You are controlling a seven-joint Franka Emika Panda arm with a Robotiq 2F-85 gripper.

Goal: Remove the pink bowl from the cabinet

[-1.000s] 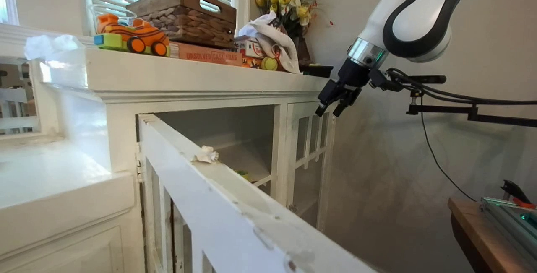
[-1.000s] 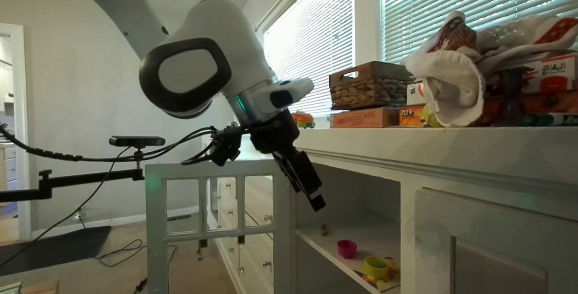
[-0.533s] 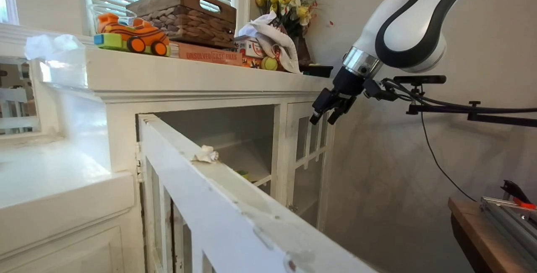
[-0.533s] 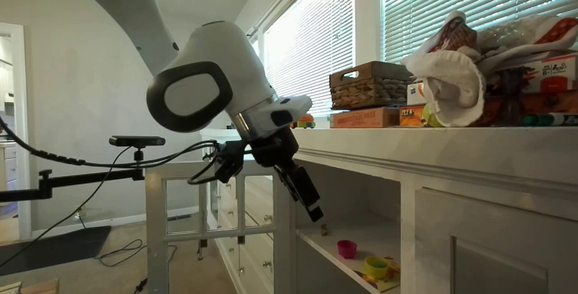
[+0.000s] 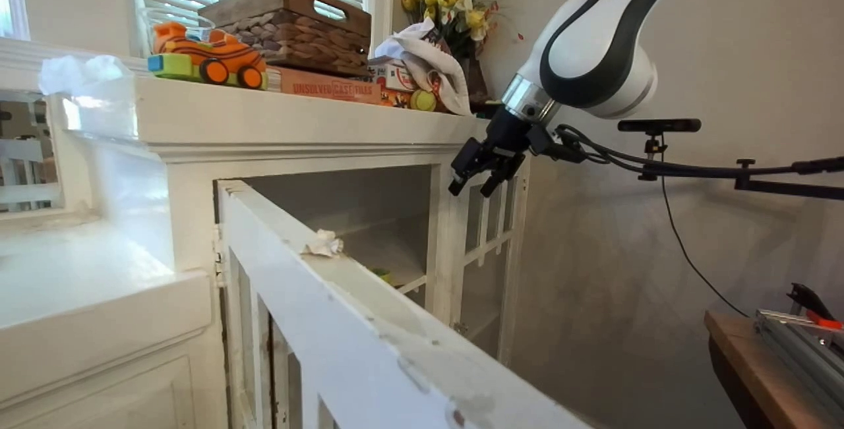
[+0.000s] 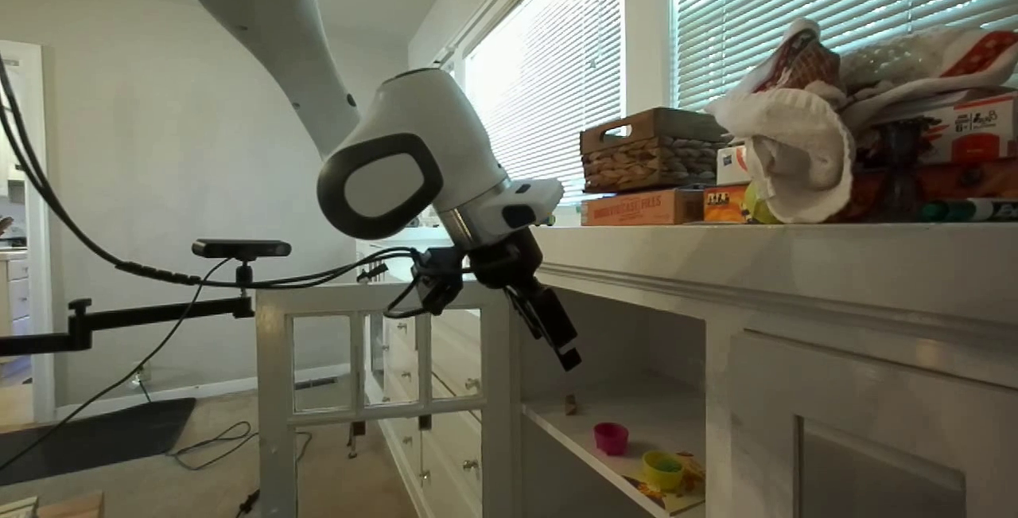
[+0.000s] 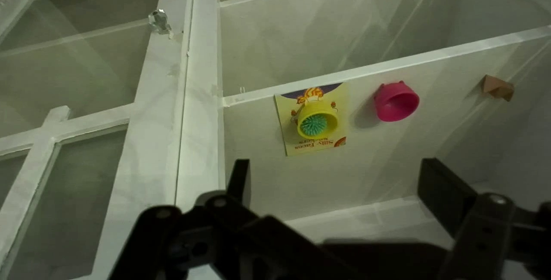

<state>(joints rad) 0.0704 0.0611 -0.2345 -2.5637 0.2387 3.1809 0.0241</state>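
The pink bowl (image 6: 611, 438) sits on the inner shelf of the cream-white cabinet (image 6: 795, 271), near the shelf's front edge. It also shows in the wrist view (image 7: 396, 101), upper right of centre. In an exterior view the cabinet (image 5: 316, 119) shows, but the open door hides the bowl. My gripper (image 7: 335, 164) is open, with its fingers wide apart and nothing between them. In an exterior view the gripper (image 6: 570, 360) tilts down before the cabinet opening, above the bowl and apart from it. It also shows (image 5: 471, 192) near the opening's far post.
A yellow bowl (image 6: 662, 470) with a green spiky ball stands on a sticker sheet beside the pink bowl. A small brown piece (image 7: 498, 87) lies on its other side. The open cabinet door (image 5: 369, 310) juts outward. A basket (image 6: 652, 149) and boxes stand on the cabinet top.
My arm has moved toward the cabinet, leftward in an exterior view. The gripper dipped slightly, and stays open. The bowls have not moved.
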